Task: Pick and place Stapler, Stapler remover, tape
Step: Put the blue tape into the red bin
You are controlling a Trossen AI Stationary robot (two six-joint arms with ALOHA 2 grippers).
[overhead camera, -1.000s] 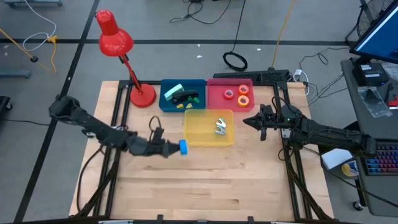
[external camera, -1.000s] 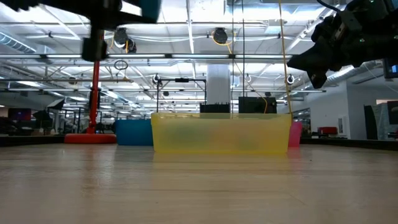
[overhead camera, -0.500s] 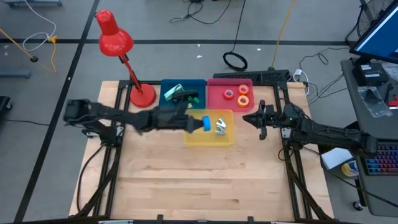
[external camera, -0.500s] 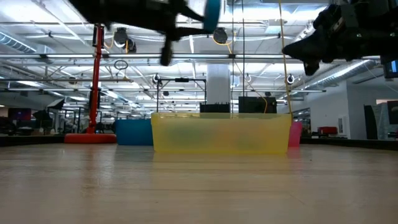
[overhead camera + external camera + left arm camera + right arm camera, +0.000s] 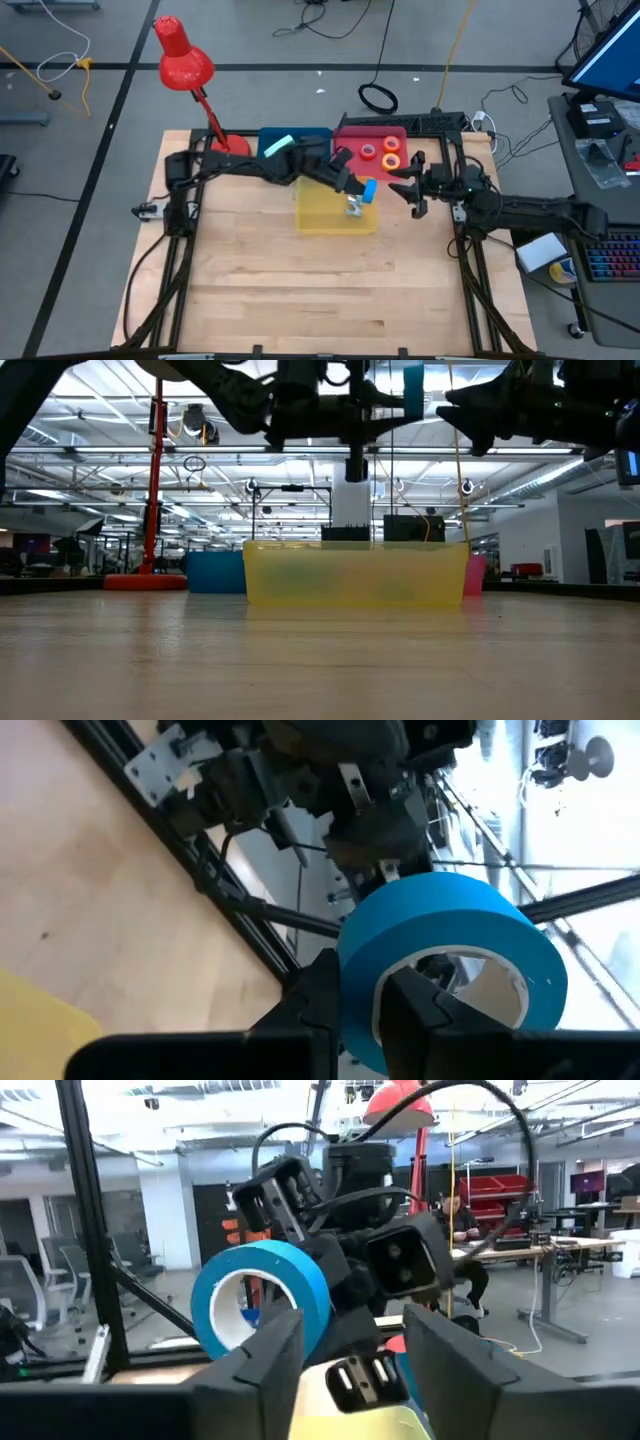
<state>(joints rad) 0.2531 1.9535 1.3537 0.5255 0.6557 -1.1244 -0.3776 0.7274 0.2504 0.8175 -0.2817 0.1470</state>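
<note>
Blue ring-shaped tape roll [image 5: 369, 189] with pale core: probably light, rigid, smooth-sided; best gripped through the hole, across the band wall. Left gripper [image 5: 352, 1011] holds it exactly so, one finger inside the ring, aloft over the right edge of the translucent yellow plastic bin [image 5: 312, 214]. Right gripper [image 5: 408, 186] waits just right of the roll, fingers parted, empty.

Left arm [image 5: 262, 168] hides most of the blue bin [image 5: 280, 147]
</note>
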